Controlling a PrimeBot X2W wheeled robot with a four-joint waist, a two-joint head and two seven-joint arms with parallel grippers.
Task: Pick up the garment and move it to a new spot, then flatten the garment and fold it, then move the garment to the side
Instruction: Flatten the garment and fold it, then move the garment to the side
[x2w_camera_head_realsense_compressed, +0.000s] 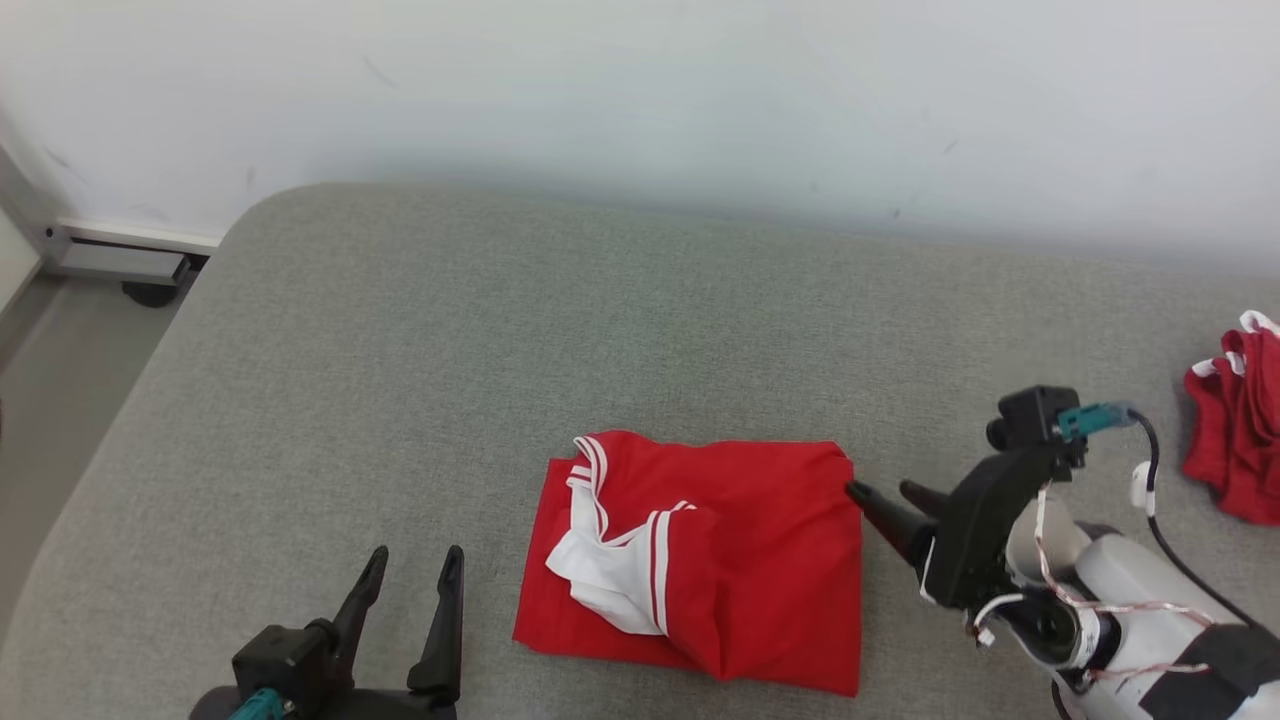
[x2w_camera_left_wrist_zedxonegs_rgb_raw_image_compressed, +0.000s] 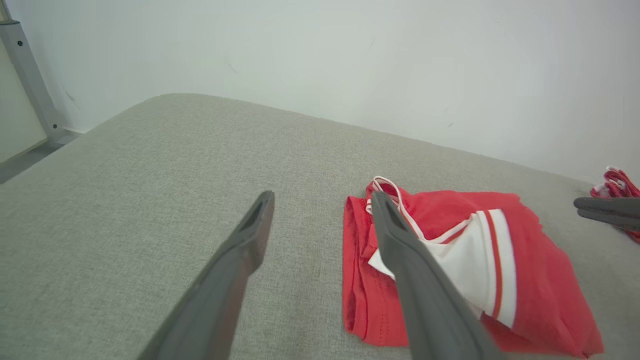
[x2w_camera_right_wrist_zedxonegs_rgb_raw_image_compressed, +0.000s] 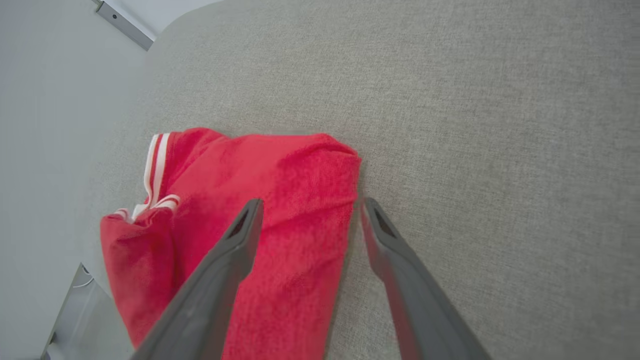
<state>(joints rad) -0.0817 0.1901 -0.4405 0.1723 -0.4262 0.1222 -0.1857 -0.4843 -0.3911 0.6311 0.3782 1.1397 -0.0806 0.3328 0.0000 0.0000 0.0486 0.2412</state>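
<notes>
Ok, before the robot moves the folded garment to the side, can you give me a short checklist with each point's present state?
1. Red garment folded: ok, white lining bunched on top.
2. Right gripper open: ok, at the garment's right edge, gripping nothing.
3. Left gripper open: ok, apart from the garment.
4. Room on grey cushion left of the garment: ok.
5. Second red garment far right, apart: ok.

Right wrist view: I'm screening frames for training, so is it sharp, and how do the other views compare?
Right wrist view: red garment looks soft, right tool blurs toward the bottom edge. Left wrist view: left tool smeared up close. Head view: even light, no glare, cloth folds crisp.
</notes>
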